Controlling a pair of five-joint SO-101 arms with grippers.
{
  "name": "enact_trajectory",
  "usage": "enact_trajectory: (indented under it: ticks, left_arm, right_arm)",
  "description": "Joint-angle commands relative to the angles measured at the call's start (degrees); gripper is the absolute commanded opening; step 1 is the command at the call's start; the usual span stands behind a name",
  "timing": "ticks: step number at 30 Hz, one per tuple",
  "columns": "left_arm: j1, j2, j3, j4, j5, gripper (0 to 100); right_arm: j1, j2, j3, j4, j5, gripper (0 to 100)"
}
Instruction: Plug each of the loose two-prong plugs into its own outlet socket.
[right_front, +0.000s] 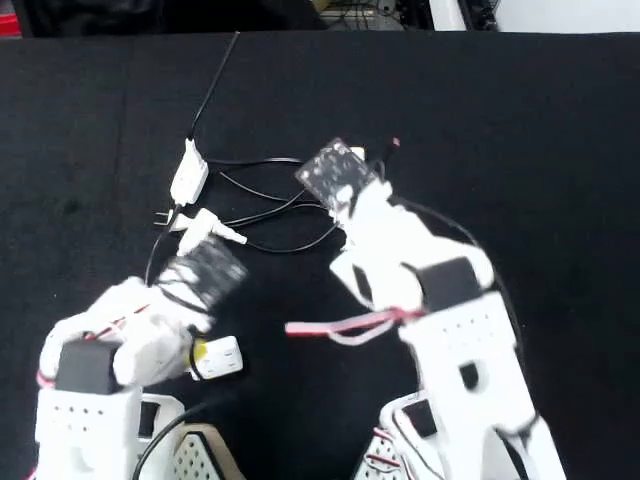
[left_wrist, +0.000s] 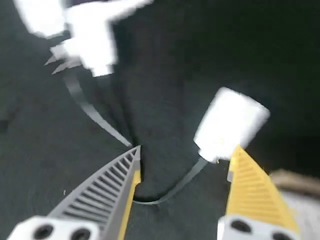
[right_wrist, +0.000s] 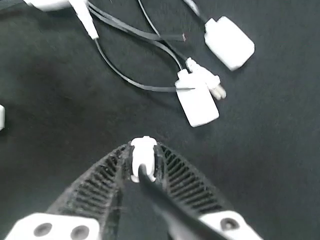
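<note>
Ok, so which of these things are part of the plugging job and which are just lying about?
Part of the job:
white plug, clamped in the right gripper
loose two-prong plug
white outlet blocks
black cords
left gripper, open

Just lying about:
cables and gear beyond the far edge of the table

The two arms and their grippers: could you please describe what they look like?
The left arm and right arm are white shells with black motor blocks. The right arm carries a red-and-white cable. The left gripper has ribbed triangular fingers, one grey, one yellow; the right gripper has black ribbed ones. Both have white bases with screw holes.
</note>
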Motion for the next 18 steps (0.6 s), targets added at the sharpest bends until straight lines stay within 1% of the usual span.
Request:
enact_trajectory:
  ticks: [1,3,5,8,11,14,18]
  left_arm:
    - [7.08,-0.53,-3.12,3.08,-4.84,28]
    - [9.54,-3.08,1.27,2.02,-7.82,28]
    - [11.65,-6.33,8.04,-0.97,-9.58,28]
    - [11.82,-11.60,18.95,-8.70,-9.93,28]
    - [11.82,-15.65,27.56,-14.68,-10.02,28]
    - [11.82,-18.37,32.57,-18.20,-10.02,28]
    - [11.82,-20.04,35.82,-19.25,-10.11,28]
  right_arm:
    - [4.22,4.79,-5.41,-1.32,1.23,1.1]
    - [6.59,5.67,-6.46,-1.23,2.29,1.1]
    - [9.05,5.32,-6.90,-1.23,2.46,1.1]
    - [11.96,3.47,-7.16,-1.23,2.29,1.1]
    - [14.07,1.36,-7.16,-1.23,1.32,1.1]
    - [14.42,0.13,-6.99,-1.23,1.14,1.1]
    - [14.15,0.04,-6.90,-1.23,1.14,1.1]
